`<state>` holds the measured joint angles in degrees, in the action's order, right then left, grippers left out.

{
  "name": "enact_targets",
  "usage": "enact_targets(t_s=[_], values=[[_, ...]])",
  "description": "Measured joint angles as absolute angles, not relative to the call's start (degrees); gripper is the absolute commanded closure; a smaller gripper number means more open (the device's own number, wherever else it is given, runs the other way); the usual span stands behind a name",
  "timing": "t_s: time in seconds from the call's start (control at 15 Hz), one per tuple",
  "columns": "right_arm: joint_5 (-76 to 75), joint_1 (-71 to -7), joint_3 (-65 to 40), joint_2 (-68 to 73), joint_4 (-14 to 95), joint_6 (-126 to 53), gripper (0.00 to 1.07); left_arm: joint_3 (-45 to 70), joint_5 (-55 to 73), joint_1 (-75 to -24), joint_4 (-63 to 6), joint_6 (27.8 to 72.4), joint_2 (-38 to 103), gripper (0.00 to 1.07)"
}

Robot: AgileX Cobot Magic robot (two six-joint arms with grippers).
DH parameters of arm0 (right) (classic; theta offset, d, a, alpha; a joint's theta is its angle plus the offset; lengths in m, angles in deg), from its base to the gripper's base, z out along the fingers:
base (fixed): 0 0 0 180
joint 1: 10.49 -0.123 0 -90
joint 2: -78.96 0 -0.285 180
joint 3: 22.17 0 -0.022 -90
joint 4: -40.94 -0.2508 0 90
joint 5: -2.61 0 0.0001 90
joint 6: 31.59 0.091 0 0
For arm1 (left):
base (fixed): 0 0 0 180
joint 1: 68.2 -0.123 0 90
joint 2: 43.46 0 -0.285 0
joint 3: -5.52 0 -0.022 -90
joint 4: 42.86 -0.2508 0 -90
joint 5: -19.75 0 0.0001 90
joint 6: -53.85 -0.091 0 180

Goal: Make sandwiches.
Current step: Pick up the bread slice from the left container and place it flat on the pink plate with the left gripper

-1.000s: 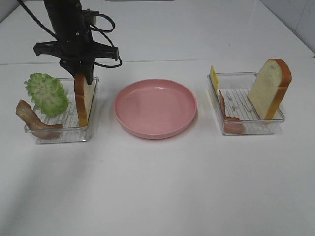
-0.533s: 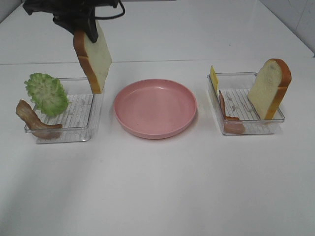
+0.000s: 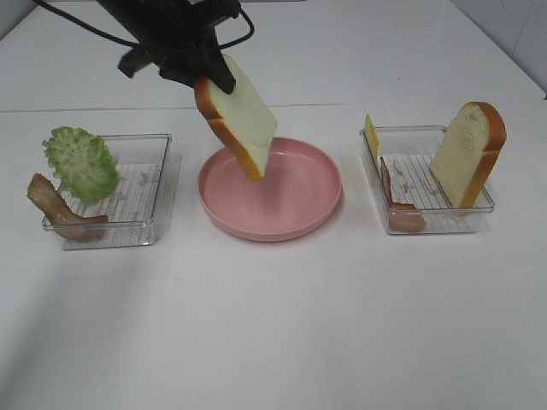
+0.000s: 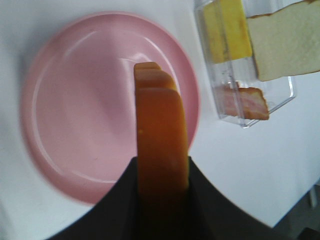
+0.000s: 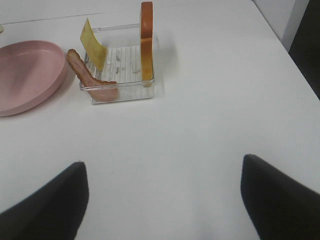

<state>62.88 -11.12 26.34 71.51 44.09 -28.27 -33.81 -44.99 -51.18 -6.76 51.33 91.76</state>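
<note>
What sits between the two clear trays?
The round pink plate, bare, with the bread slice held by the left gripper hanging over it; the exterior high view shows it.

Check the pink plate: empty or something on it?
Empty. The plate is bare pink inside in the high and left wrist views; the bread slice hangs tilted over it, gripped by the left jaws.

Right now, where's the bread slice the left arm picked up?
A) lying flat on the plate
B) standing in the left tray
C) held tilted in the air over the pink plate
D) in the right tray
C: the left gripper is clamped on the bread slice at its upper end, and the slice hangs tilted over the pink plate.
</note>
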Motion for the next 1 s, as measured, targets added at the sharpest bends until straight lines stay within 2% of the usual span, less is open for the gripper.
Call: enact_targets(t_s=[0.2,0.4,0.67,0.87,1.0], values=[[62.88,-11.12,26.34,71.51,44.09,-28.27,0.29,-33.81,-40.64,-51.18,4.47,46.23,98.06,1.07],[62.88,-11.12,26.34,71.51,44.09,-28.27,0.29,-33.81,-38.29,-51.18,9.86,45.42,102.24,1.07],[62.88,-11.12,26.34,71.51,44.09,-28.27,0.29,-33.81,-35.48,-51.18,13.24,45.25,106.82,1.07],[62.88,-11.12,26.34,71.51,44.09,-28.27,0.29,-33.81,-35.42,-50.78,13.35,45.25,106.82,1.07],[62.88,-11.12,26.34,71.51,44.09,-28.27,0.29,-33.81,-35.6,-50.78,13.35,45.25,106.82,0.99]])
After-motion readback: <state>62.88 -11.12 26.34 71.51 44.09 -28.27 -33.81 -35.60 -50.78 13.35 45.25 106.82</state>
